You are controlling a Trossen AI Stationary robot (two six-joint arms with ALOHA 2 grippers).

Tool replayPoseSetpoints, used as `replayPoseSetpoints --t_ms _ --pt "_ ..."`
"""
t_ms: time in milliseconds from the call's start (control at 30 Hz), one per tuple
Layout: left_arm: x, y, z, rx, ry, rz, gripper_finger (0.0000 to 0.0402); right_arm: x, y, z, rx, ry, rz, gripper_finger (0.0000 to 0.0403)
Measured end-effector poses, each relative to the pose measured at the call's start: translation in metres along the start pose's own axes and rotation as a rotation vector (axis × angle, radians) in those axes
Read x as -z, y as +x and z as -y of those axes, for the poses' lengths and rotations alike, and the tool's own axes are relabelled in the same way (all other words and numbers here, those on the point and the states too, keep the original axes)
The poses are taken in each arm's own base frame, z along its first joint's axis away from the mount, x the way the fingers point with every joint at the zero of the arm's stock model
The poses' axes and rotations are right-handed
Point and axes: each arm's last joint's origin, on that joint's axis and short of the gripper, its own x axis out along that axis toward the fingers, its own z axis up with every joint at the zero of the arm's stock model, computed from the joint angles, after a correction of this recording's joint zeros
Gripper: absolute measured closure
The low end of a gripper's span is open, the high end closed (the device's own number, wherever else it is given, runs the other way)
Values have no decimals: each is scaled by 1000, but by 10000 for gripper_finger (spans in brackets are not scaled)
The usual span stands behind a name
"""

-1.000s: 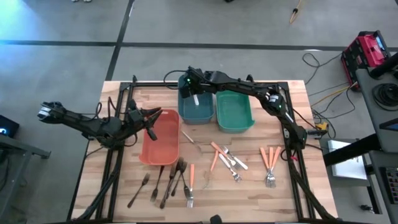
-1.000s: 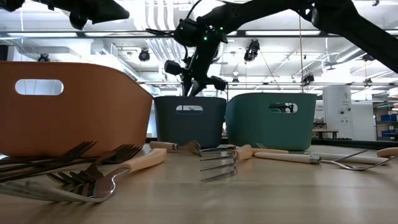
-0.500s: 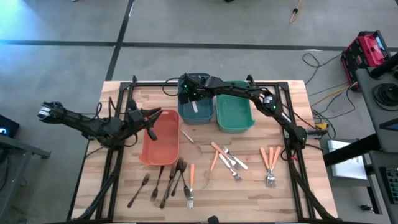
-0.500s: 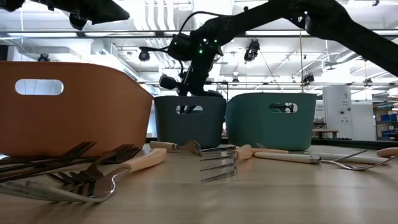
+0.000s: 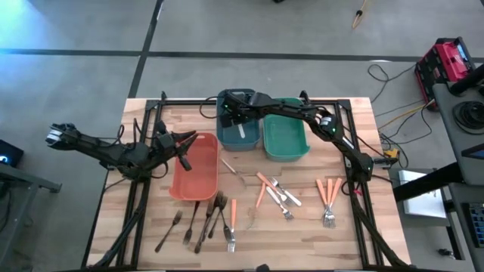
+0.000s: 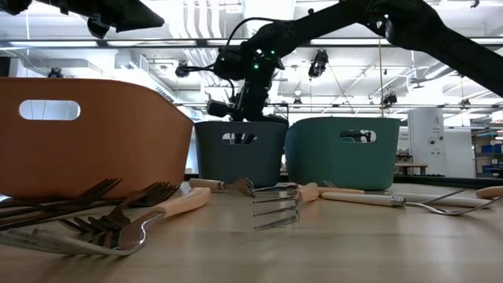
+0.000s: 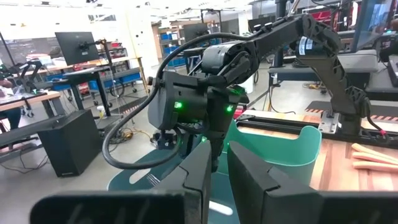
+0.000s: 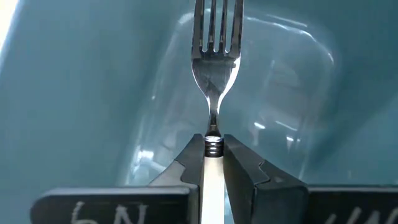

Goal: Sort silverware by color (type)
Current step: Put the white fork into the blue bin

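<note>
My right gripper (image 5: 239,115) hangs over the blue bin (image 5: 227,136), shut on a pale-handled silver fork (image 8: 216,62) held roughly level. My left gripper (image 5: 186,142) waits above the salmon bin (image 5: 195,177), its fingers a narrow gap apart (image 7: 218,163) and holding nothing. On the table lie dark bronze forks (image 5: 204,221), an orange-handled fork (image 5: 233,215), a mixed cluster of silver and orange-handled pieces (image 5: 274,193), and orange-handled forks (image 5: 329,198). The green bin (image 5: 285,136) stands right of the blue one. My right gripper pinches the fork between its two fingers (image 8: 186,158) at the top of the pale handle, just behind the metal collar (image 8: 213,147). The fingers point down across the fork. Neck and tines stick out to one side of the fingertips, lifted clear above the blue bin's floor.
The three bins stand in a row at the table's far middle, seen close together in the low view: salmon (image 6: 86,137), blue (image 6: 238,153), green (image 6: 342,153). A lone silver piece (image 5: 231,168) lies beside the salmon bin. Bare wood shows at the table's near right corner.
My right gripper has sunk toward the blue bin and drawn a little toward the table's near edge, still shut on the fork, so the fork now reaches deeper into the bin. The left arm has kept still.
</note>
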Motion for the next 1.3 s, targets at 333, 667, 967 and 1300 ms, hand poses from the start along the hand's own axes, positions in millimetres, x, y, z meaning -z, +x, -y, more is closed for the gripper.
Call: replayPoseSetpoints --t_ms 333,667,967,1300 --pt "0 0 0 0 -1 1 365 5 8 4 30 2 -19 374" --pt "0 0 0 0 -2 1 365 2 5 1 -1 -2 3 374" --pt "1 0 0 1 11 -8 365 -11 -18 -6 -46 -66 47 374" --pt "1 0 0 1 11 -8 365 -20 -33 -10 -113 -96 45 374"
